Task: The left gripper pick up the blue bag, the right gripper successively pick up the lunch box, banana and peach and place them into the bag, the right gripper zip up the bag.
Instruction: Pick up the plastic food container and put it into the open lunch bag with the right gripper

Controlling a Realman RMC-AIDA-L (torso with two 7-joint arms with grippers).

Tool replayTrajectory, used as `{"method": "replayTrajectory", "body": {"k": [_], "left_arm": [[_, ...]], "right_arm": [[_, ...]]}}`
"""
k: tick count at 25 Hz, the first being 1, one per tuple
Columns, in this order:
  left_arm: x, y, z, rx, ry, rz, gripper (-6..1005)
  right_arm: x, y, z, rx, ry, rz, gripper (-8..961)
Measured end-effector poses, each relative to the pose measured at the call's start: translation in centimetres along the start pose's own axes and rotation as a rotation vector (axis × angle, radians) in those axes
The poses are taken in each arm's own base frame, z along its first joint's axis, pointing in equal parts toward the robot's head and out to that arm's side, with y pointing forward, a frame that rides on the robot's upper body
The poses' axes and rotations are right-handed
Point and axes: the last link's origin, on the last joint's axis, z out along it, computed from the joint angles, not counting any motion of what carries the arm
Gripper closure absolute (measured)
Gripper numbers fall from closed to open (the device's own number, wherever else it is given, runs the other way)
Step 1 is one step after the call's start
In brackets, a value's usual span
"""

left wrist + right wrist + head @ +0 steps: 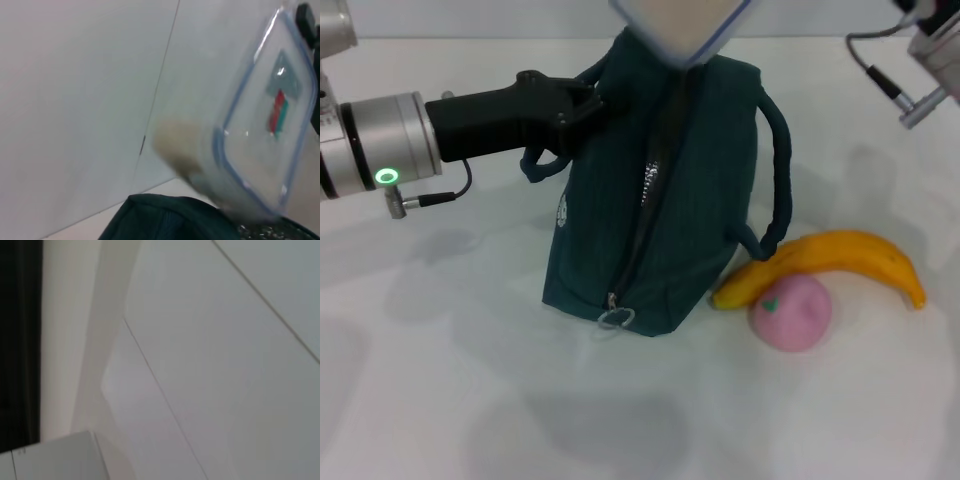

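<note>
**Lunch box tilted over the bag mouth, left claw on the bag's side**

My left claw (582, 103), black jointed fingers on a silver cylindrical wrist with a green light, reaches in from the left in the head view and is clamped on the left side of the dark teal fabric lunch bag (695, 200). The bag stands upright on the white counter (440, 380), its zipper running down the front and parted near the top, where a little silver foil lining shows. The ring pull (616, 318) sits at the bottom of the zipper, resting on the counter. The second handle loops down the bag's right side.

Right above the bag's top, the clear rectangular plastic lunch box (678, 28) with a bluish rim hangs tilted, one corner pointing down at the opening. In the left wrist view the same box (260, 130) is blurred, lid side facing the camera, with a small pink-green sticker, its lower end just over the teal fabric and the foil lining.

Right of the bag, the long curved yellow banana (830, 262) lies on the counter, its near end beside the bag's base. The round pink peach (791, 311) with a green leaf mark sits just in front of the banana, touching it.

My right claw: only wrist hardware and cable show at the upper right, so I cannot tell its grip.
</note>
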Motion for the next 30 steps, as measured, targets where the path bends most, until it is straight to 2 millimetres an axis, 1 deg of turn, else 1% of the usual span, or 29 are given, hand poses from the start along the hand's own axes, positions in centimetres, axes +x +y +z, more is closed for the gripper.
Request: {"method": "replayTrajectory", "body": {"k": [3, 4, 5, 6, 8, 10, 13, 15, 18, 23, 26, 30], "left_arm": [[0.0, -0.2, 0.1, 0.015, -0.003, 0.006, 964], [0.0, -0.3, 0.1, 0.02, -0.004, 0.005, 964], [0.0, -0.4, 0.1, 0.024, -0.005, 0.005, 964], [-0.1, -0.4, 0.1, 0.03, -0.007, 0.004, 964], [-0.2, -0.5, 0.0, 0.037, -0.009, 0.003, 964], [-0.1, -0.6, -0.1, 0.042, -0.01, 0.002, 965], [-0.1, -0.7, -0.2, 0.046, -0.009, 0.001, 965], [-0.1, -0.7, -0.2, 0.047, -0.009, 0.001, 965], [-0.1, -0.7, -0.1, 0.046, -0.008, 0.004, 965], [0.0, -0.7, 0.0, 0.044, -0.008, 0.006, 965], [0.0, -0.7, 0.1, 0.043, -0.008, 0.007, 965], [0.0, -0.8, -0.2, 0.048, -0.008, 0.006, 965]], "right_arm": [[1.0, 0.2, -0.4, 0.004, 0.042, 0.016, 850], [1.4, 0.3, -0.9, 0.008, 0.057, 0.025, 850], [1.8, 0.4, -1.8, 0.022, 0.064, 0.037, 850], [1.8, 0.4, -1.8, 0.022, 0.064, 0.037, 850], [1.9, 0.5, -3.0, 0.039, 0.059, 0.046, 849], [1.9, 0.4, -4.6, 0.066, 0.05, 0.055, 849], [2.0, 0.3, -5.2, 0.08, 0.06, 0.057, 849], [2.5, 0.1, -5.5, 0.099, 0.098, 0.057, 848], [3.8, -0.3, -5.4, 0.12, 0.197, 0.054, 848], [5.3, -1.0, -4.3, 0.149, 0.312, 0.063, 847], [5.5, -0.7, -3.9, 0.128, 0.326, 0.061, 847], [4.9, 0.2, -4.0, 0.067, 0.292, 0.06, 846]]}}
